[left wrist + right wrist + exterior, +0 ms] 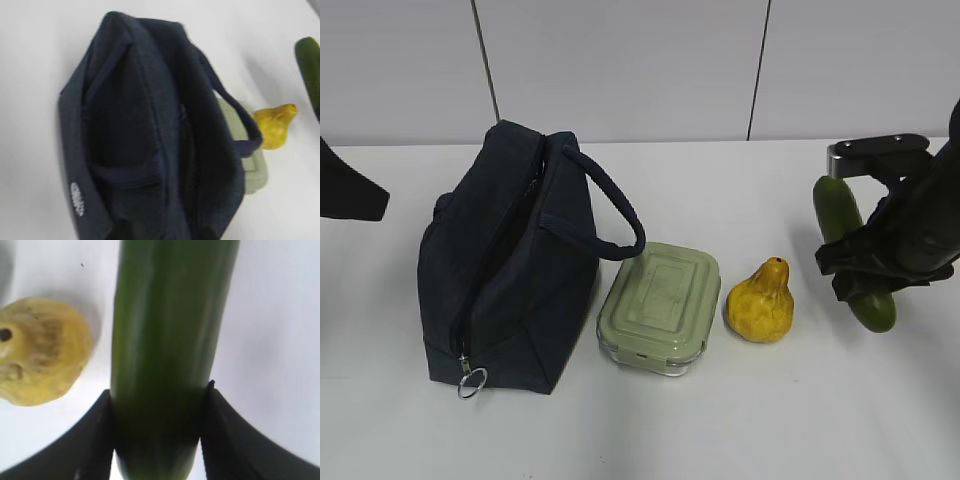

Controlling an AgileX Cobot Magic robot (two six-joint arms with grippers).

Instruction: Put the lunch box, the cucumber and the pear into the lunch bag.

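Your right gripper is clamped on the cucumber, one black finger pressed on each side near its lower end. In the exterior view the cucumber sits at the far right of the white worktop, w/ the right arm over its middle; can't tell from the pics if it's lifted or resting.

The pear stands just left of the cucumber, neck up, apart from it. The lunch box is just left of the pear, green lid on, right beside the lunch bag. The bag stands at left, handle arching toward the box, silver ring pull hanging at its near end.

Your left gripper is at the far left edge of the exterior view; the left wrist cam looks down on the bag, w/ the box and pear beyond it.
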